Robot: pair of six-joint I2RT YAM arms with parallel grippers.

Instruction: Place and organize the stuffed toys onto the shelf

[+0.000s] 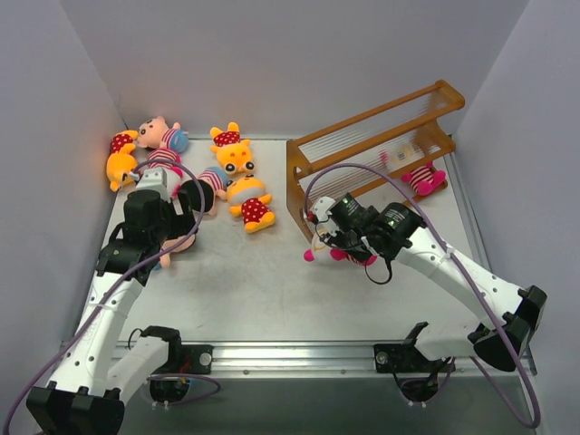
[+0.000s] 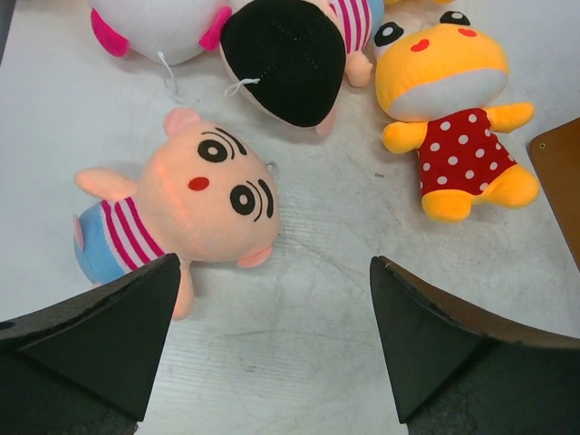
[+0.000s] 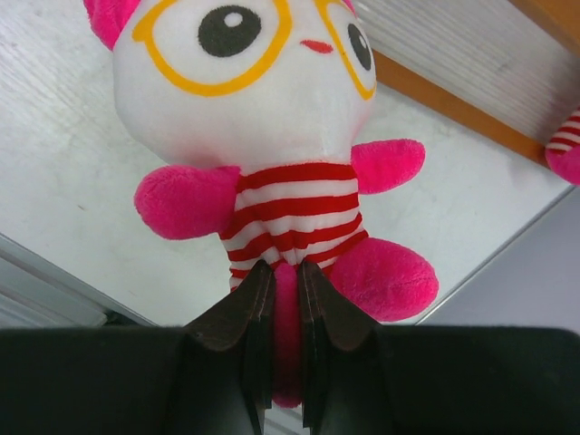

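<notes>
My right gripper (image 3: pixel 285 272) is shut on a magenta leg of a white-faced stuffed toy (image 3: pixel 263 109) with yellow glasses and a red-striped shirt. In the top view that gripper (image 1: pixel 331 237) holds it just in front of the shelf (image 1: pixel 372 145), an orange-brown rack. Another magenta toy (image 1: pixel 424 178) lies on the shelf's low tier. My left gripper (image 2: pixel 274 272) is open above the table, with a peach-faced boy doll (image 2: pixel 204 199) just beyond its left finger. A yellow bear in red polka dots (image 2: pixel 453 118) lies to the right.
More stuffed toys lie at the back left: a yellow bear (image 1: pixel 120 159), a peach boy (image 1: pixel 159 134), a black-haired doll (image 1: pixel 204 186) and two bears (image 1: pixel 237 159) (image 1: pixel 252 208). Grey walls close in the table (image 1: pixel 272 290) on three sides.
</notes>
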